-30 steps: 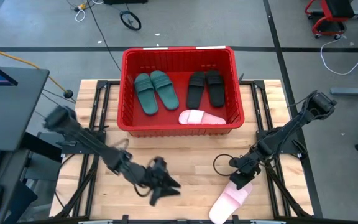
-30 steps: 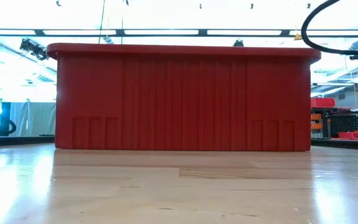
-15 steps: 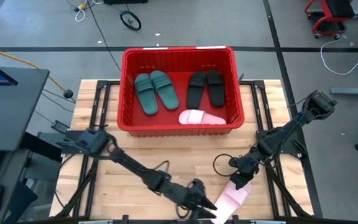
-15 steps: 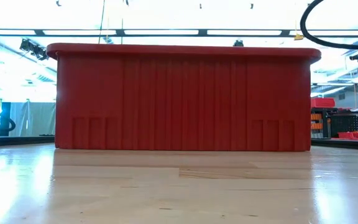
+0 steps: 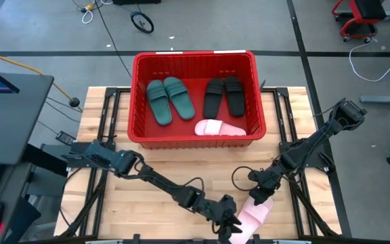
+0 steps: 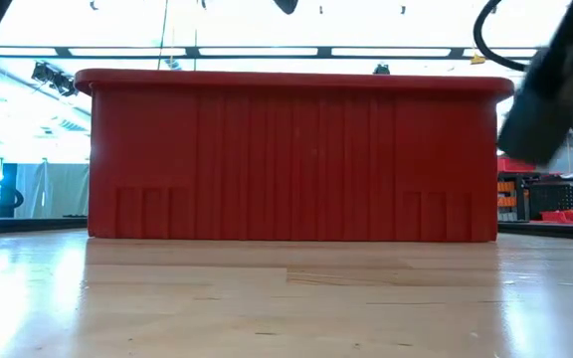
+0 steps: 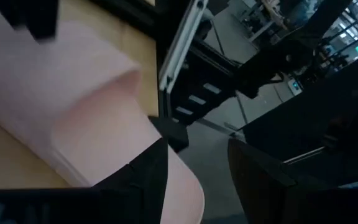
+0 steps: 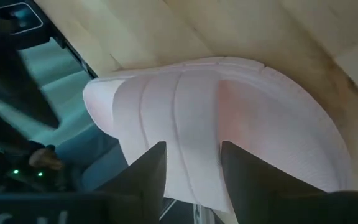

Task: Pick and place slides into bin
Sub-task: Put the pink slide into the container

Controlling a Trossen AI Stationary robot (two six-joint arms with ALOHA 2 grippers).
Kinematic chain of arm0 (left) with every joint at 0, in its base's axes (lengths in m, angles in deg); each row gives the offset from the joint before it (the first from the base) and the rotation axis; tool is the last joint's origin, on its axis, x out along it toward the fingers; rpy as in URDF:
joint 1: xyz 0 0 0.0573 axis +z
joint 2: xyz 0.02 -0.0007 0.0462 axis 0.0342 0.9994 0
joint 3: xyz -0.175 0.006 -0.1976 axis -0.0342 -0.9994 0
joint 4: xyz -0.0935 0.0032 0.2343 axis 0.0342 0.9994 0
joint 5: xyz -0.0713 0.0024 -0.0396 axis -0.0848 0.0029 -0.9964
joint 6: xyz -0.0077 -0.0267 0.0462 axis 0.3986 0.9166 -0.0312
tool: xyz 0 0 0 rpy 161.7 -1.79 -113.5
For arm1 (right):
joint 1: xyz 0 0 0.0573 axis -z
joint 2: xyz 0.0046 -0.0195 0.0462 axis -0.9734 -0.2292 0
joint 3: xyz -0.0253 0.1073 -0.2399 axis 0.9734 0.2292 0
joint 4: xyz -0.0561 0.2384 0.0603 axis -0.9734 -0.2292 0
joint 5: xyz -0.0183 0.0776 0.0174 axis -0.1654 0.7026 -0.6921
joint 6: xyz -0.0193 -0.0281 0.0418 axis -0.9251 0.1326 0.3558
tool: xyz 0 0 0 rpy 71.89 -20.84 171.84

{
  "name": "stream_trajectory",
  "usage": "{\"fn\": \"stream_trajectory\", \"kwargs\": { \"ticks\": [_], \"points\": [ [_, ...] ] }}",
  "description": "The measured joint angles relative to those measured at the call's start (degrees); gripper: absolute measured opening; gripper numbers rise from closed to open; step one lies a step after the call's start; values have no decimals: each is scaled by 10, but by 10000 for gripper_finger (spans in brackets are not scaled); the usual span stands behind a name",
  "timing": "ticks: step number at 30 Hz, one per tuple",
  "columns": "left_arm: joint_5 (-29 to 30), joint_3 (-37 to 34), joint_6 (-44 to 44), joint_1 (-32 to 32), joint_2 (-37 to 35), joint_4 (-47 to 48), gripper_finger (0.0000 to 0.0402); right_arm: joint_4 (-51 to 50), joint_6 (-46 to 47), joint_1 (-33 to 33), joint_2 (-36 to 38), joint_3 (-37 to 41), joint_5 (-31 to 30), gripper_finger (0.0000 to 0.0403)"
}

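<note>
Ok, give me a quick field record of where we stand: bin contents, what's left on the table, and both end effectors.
bin: red crate at the table's far side
in bin: two green slides, two black slides, one pink slide
on table: one pink slide at the near edge
left end effector: open, at that slide's near end
right end effector: open, over that slide's far end
slides left to place: one

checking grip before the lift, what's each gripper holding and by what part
Nothing yet. Right gripper sits at one end of the pink slide, left gripper at the other; no closed grip shows.
</note>
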Motion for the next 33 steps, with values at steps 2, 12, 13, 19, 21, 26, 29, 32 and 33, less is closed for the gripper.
{"fn": "stream_trajectory", "kwargs": {
  "ticks": [2,12,13,19,21,26,29,32,33],
  "points": [
    [-1,0,11,-5,10,-4,172,0,0,0,0,0,-4,159],
    [5,0,26,-17,49,-46,172,2,-4,0,0,0,-29,159],
    [13,0,26,-15,49,-42,172,1,-4,0,0,0,-30,159],
    [28,0,52,13,49,-30,172,2,-2,0,0,0,-43,159],
    [28,0,55,20,49,-28,172,2,-2,0,0,0,-43,159],
    [30,0,34,23,49,-40,172,2,-2,0,0,0,-44,159],
    [28,0,40,20,49,-21,171,2,-4,0,0,0,-47,159],
    [28,0,51,20,55,-19,171,2,-5,0,0,0,-47,159],
    [34,0,53,20,55,-17,171,1,-4,0,0,0,-47,159]
  ]
}}
